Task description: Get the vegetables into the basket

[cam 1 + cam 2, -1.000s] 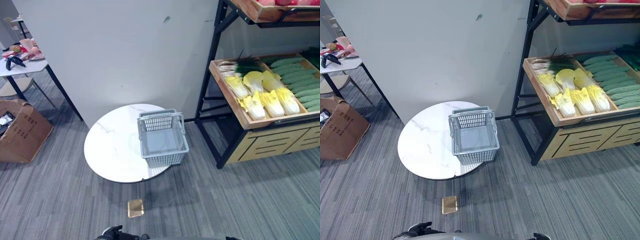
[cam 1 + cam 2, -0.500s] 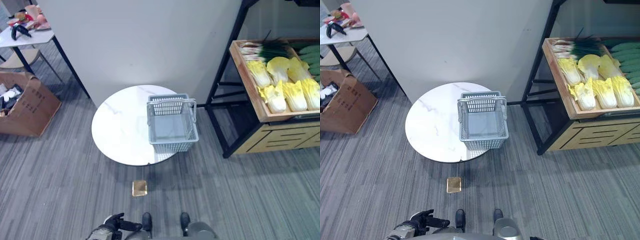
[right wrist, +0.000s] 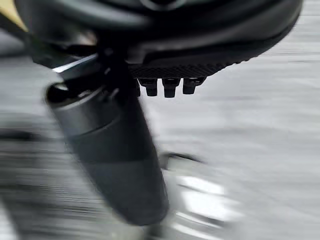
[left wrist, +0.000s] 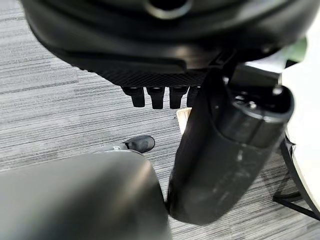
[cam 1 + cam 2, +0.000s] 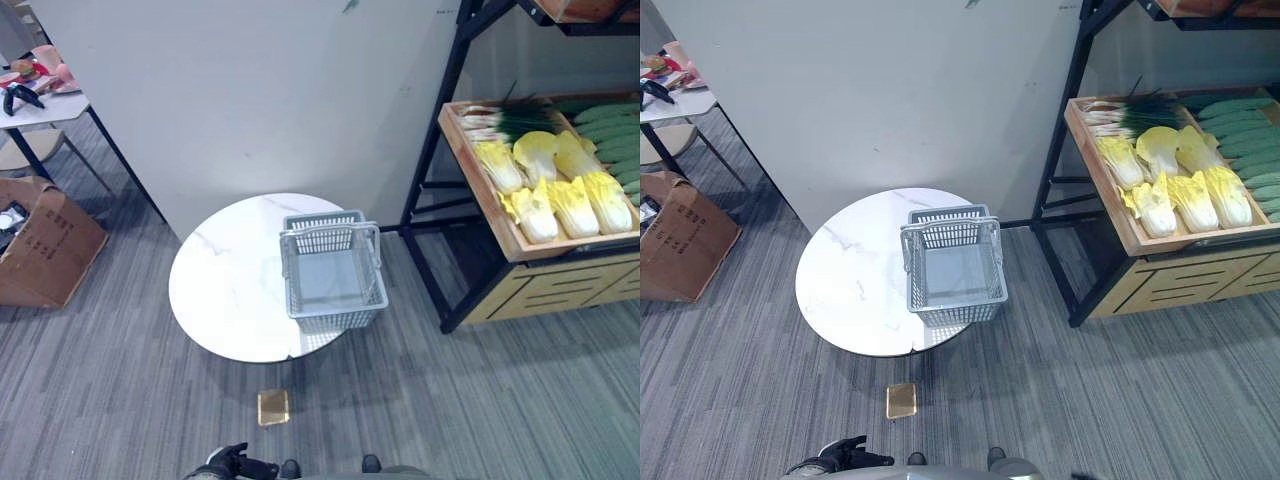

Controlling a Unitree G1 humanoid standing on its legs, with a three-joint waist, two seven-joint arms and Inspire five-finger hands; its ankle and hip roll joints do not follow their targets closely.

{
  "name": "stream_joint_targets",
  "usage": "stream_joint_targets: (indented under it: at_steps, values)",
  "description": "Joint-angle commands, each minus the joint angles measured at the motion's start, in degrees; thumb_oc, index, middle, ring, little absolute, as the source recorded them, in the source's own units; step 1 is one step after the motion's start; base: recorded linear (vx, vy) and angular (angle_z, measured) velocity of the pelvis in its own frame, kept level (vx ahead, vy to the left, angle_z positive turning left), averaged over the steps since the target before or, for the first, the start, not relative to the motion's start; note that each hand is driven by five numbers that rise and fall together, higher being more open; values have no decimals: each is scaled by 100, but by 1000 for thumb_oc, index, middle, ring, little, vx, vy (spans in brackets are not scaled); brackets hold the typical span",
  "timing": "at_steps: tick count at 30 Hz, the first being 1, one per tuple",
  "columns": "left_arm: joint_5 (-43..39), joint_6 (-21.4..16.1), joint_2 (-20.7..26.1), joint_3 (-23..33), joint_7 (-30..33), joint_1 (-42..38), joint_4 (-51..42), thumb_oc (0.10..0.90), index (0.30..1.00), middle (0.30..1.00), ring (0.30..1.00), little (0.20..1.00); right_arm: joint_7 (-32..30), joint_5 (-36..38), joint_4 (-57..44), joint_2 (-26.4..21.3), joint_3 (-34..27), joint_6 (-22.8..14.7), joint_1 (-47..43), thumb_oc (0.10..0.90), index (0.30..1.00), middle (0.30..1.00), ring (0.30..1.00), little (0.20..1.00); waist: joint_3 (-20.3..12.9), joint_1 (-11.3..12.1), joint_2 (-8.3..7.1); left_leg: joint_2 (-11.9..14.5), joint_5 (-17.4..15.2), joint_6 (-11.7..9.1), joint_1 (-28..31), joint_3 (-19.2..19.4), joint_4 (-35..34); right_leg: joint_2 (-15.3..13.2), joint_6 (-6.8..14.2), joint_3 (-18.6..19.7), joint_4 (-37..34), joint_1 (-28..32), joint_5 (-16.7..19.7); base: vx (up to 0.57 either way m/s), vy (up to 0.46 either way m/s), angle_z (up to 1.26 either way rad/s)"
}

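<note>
An empty grey basket (image 5: 338, 318) stands on the right part of a round white table (image 5: 225, 290). The vegetables lie to the right in a wooden shelf tray (image 5: 482, 205): yellow napa cabbages (image 5: 555, 195), green cucumbers (image 5: 610, 135) and green onions (image 5: 512, 112). My left hand (image 5: 232, 463) hangs low at the view's bottom edge, far from the table. In the left wrist view that hand (image 4: 165, 45) is open and holds nothing. My right hand (image 3: 165, 30) is open and empty too, over the grey carpet.
A black metal frame (image 5: 440, 200) carries the shelf. A small tan square (image 5: 273, 406) lies on the carpet in front of the table. A cardboard box (image 5: 40, 245) and a white side table (image 5: 35, 110) with clutter stand at the far left. A grey wall panel (image 5: 270, 100) rises behind the table.
The whole picture has shifted as the camera moved. Basket, table and vegetables keep their places. My left hand stays low at the bottom edge.
</note>
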Motion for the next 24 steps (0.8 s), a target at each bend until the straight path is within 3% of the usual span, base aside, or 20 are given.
stream_joint_targets:
  at_steps: [1,4,13,24]
  values:
    - [225,139,-24,-224,4,104,545,900,1000,1000,1000,1000,-57,88,-708,-152,-284,-583,-1160,900,1000,1000,1000,1000,125,218,-183,-303,-716,-25,517,-129,62,-295,499,-2,37,-73,-123,26,-10,-14]
    - [286,167,-54,-200,59,67,598,900,1000,1000,1000,1000,-164,83,-1929,-366,-576,-768,-1269,900,1000,1000,1000,1000,69,248,-209,-283,-659,-35,482,-162,62,-297,494,-25,29,-88,-102,10,-27,0]
    - [405,200,-51,-163,139,95,591,900,1000,1000,1000,1000,-243,-197,-3245,-638,-607,-920,-1781,900,1000,1000,1000,1000,-4,387,-246,-243,-688,-51,521,-252,62,-302,489,-117,29,-12,-171,28,-20,7]
    - [270,207,20,-278,158,155,567,900,1000,1000,1000,1000,-444,-673,-3035,-1484,331,-830,-3801,900,1000,1000,1000,1000,11,740,-358,-224,-647,-70,423,-454,62,-336,496,-338,29,14,-196,16,-11,10]
